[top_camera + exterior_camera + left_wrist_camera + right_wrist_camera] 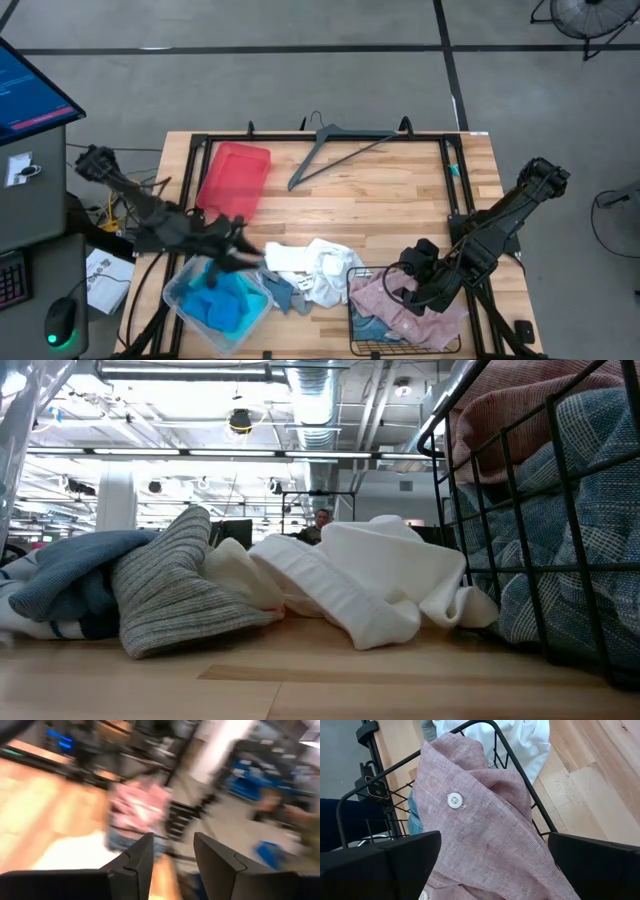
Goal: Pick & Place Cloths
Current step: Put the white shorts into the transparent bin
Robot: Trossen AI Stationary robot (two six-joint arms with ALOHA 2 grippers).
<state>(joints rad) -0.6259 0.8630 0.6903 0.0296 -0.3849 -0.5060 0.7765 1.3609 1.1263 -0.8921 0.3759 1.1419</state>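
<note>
Wooden bench point(400, 200), pale planks edged by a black frame, with both dark arms reaching in from the left and right sides.

Red plastic tray point(235, 178) lying flat toward the far left of the bench; grey clothes hanger point(335, 150) flat beside it, near the far edge.

Clear plastic bin point(180, 295) at the near left corner, holding the bright turquoise cloth point(228, 300) bunched inside. Black wire basket point(358, 335) at the near edge toward the right, holding the pale pink cloth point(395, 300), which spills over the rim, a white button showing on it in the right wrist view; blue-striped cloth point(372, 325) tucked under it in the same basket.

White cloth point(318, 268) heaped on the bare wood between bin and basket, touching the basket's wire side in the low view. Grey cloth point(180, 590), ribbed, leaning against the white heap on its left; deeper blue cloth point(70, 575) piled just beside that, at the bin's edge.

Left pincer point(238, 252) poised over the far rim of the bin, beside the white heap; fingers point(142, 857) parted to a moderate gap, nothing between them, view badly blurred.

Right pincer point(405, 285) hanging directly above the pink cloth in the basket; fingers spread wide at either side of the fabric, not closed on it, contact with the cloth not discernible.
</note>
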